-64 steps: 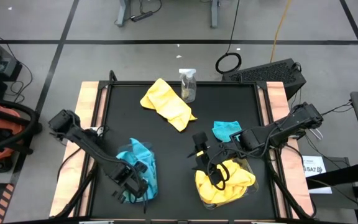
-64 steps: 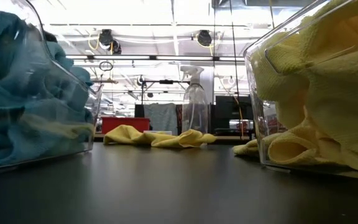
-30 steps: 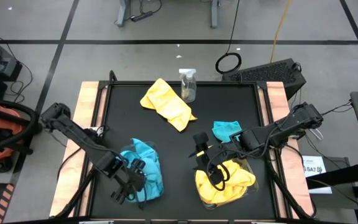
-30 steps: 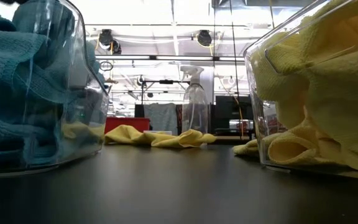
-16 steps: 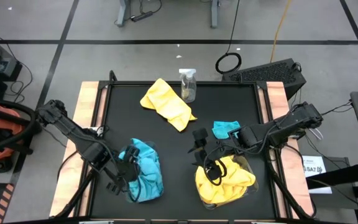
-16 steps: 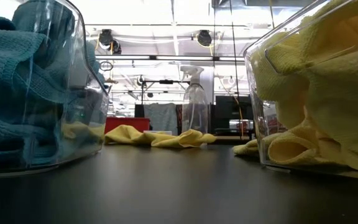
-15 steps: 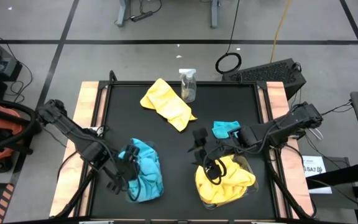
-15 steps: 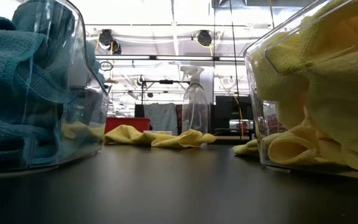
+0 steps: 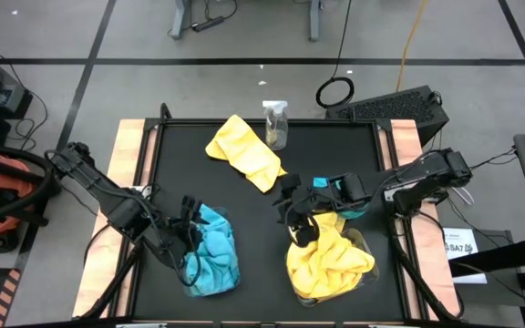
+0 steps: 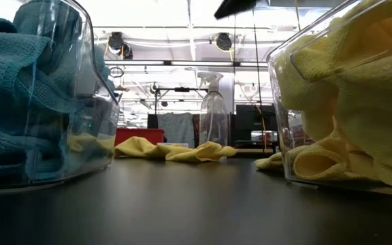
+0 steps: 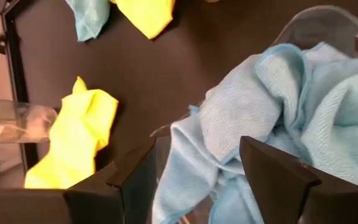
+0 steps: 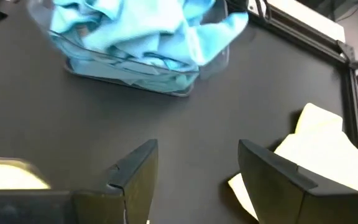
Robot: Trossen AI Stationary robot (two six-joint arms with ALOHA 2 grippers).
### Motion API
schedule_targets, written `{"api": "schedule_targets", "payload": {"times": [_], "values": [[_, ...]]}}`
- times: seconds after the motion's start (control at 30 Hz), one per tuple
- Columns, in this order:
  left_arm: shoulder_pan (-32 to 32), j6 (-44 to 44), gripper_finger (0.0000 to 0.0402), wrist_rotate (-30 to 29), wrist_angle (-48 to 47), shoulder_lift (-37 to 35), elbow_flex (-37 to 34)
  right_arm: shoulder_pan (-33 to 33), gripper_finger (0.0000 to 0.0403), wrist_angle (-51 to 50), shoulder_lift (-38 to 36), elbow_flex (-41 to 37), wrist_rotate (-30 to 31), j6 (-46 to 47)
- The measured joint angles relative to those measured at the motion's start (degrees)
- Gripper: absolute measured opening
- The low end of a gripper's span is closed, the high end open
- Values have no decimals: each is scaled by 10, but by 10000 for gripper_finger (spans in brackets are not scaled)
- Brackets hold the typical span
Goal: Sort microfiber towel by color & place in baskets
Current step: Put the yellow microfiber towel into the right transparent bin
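Observation:
Two clear baskets stand near the table's front edge. The left basket point(image 10: 90, 82) holds turquoise towels point(image 9: 215, 260), the right basket point(image 10: 284, 136) holds yellow towels point(image 9: 331, 264). A loose yellow towel point(image 9: 244, 150) lies flat on the table toward the far edge. A turquoise towel point(image 9: 329, 189) lies near the right arm, partly hidden by it. My left gripper point(image 9: 188, 239) stands open at the left basket's left side, touching nothing that I can see. My right gripper point(image 9: 292, 208) hangs open and empty above the table, just beyond the yellow basket's far end.
A clear spray bottle point(image 9: 275, 123) stands upright at the far edge, beside the loose yellow towel. Bare black table point(image 9: 244, 228) lies between the two baskets. Wooden strips point(image 9: 128, 155) border the table's left and right sides.
My left gripper has drawn back out of the turquoise basket toward the table's far edge. My right gripper has moved from over the yellow towels toward the far edge. The left basket has shifted a little to the right, while the right basket and the loose towels have stayed in place.

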Motion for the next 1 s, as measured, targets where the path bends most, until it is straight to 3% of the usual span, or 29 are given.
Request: {"api": "schedule_targets", "payload": {"times": [0.2, 0.5, 0.77, 1.0], "values": [[16, 21, 233, -4, -1, 0, -23, -39, 215, 70, 0, -49, -43, -9], [59, 46, 233, -4, 7, -26, -69, -94, 215, 189, 0, -106, -42, -22], [81, 67, 233, 2, 110, -126, -120, -155, 215, 312, 2, -176, -84, 20], [91, 81, 233, 15, 206, -230, -193, -185, 215, 378, 63, -190, -89, 50]]}}
